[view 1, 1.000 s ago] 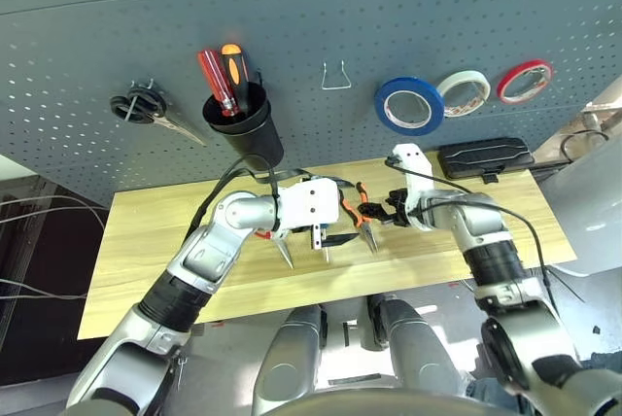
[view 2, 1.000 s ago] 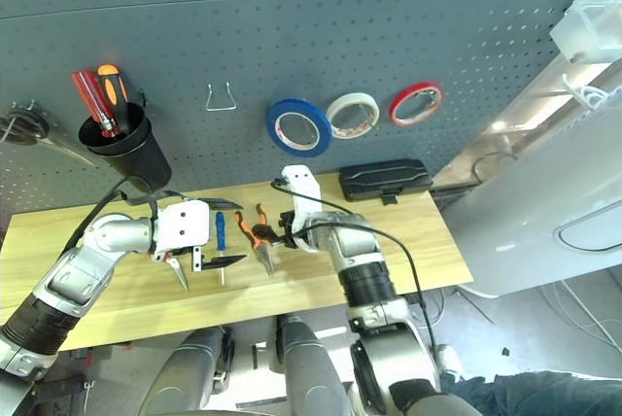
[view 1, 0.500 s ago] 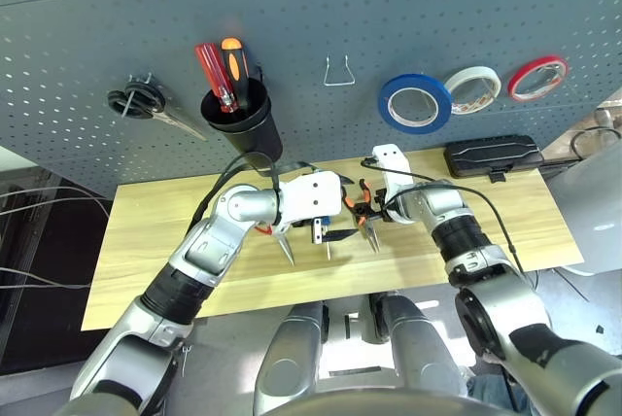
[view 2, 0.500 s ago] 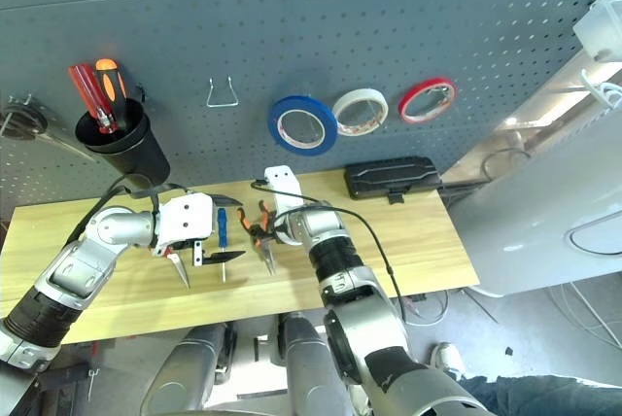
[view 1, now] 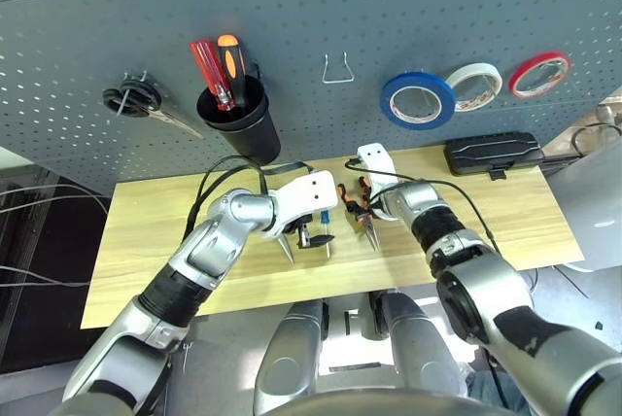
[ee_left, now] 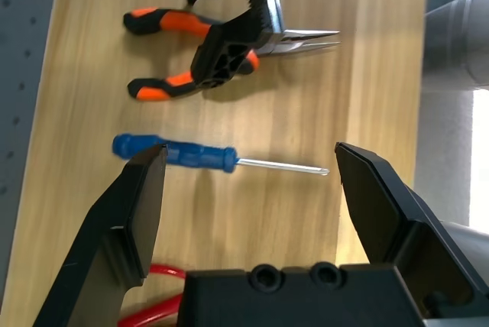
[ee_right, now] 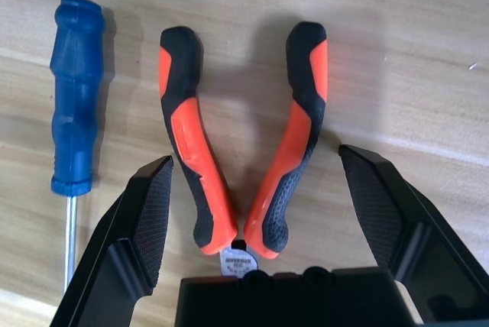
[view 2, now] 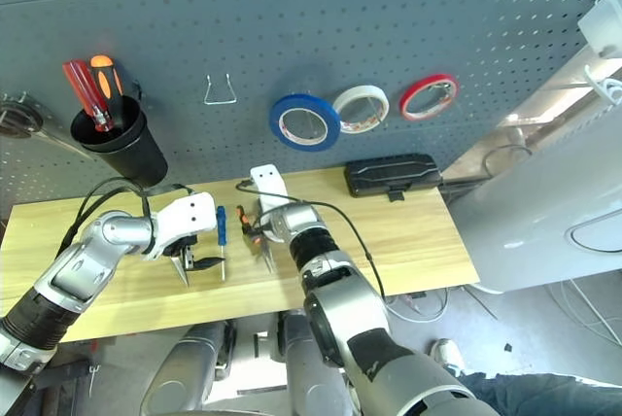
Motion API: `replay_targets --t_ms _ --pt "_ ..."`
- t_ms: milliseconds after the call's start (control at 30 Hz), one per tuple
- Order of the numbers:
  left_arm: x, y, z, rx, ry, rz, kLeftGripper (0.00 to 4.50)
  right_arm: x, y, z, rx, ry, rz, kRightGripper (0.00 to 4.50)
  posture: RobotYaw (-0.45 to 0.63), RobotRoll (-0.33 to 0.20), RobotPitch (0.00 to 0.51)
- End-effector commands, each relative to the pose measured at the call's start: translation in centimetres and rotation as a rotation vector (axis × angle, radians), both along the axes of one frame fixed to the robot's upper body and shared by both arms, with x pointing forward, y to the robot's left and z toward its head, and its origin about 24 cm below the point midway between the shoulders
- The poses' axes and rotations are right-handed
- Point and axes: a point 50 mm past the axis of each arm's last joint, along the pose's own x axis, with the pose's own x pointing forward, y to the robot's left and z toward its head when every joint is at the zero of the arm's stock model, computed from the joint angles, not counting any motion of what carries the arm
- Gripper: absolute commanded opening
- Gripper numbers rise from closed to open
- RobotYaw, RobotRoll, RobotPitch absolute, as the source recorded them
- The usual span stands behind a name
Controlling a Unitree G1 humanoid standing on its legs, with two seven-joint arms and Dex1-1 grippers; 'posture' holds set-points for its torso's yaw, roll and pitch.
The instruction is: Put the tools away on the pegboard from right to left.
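Right wrist view: right hand (ee_right: pixel 252 212) open astride needle-nose pliers (ee_right: pixel 241 144) on tabletop (ee_right: pixel 397 52); close squarely across both handles.

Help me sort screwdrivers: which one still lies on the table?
The blue-handled screwdriver, flat on the table; the red and orange-black ones stand in the black cup.

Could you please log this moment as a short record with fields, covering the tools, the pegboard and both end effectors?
pliers: flat on table, handles splayed
blue screwdriver: flat on table beside pliers
blue tape roll: hanging on pegboard
right end effector: open, straddling pliers' handles, no grip
left end effector: open, over screwdriver
next likely: right closes on pliers
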Motion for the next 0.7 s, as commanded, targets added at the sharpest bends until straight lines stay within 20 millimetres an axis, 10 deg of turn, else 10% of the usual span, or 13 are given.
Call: replay_targets --t_ms 33,200,700 --pt "0.1 -0.1 -0.4 0.006 -0.002 0.033 4.50 -1.0 -0.4 -1.7 -0.030 0.071 -0.021 4.09 0.06 0.000 0.291" --pt "0.3 0.0 -0.4 0.002 -0.006 0.050 4.50 -0.9 -0.5 -1.5 -0.037 0.083 -0.029 2.56 0.05 0.000 0.281" --pt "-0.6 1.1 2.1 -0.269 -0.237 0.190 4.50 -2.5 -4.7 5.0 0.150 -0.138 0.321 2.27 0.01 0.000 0.268"
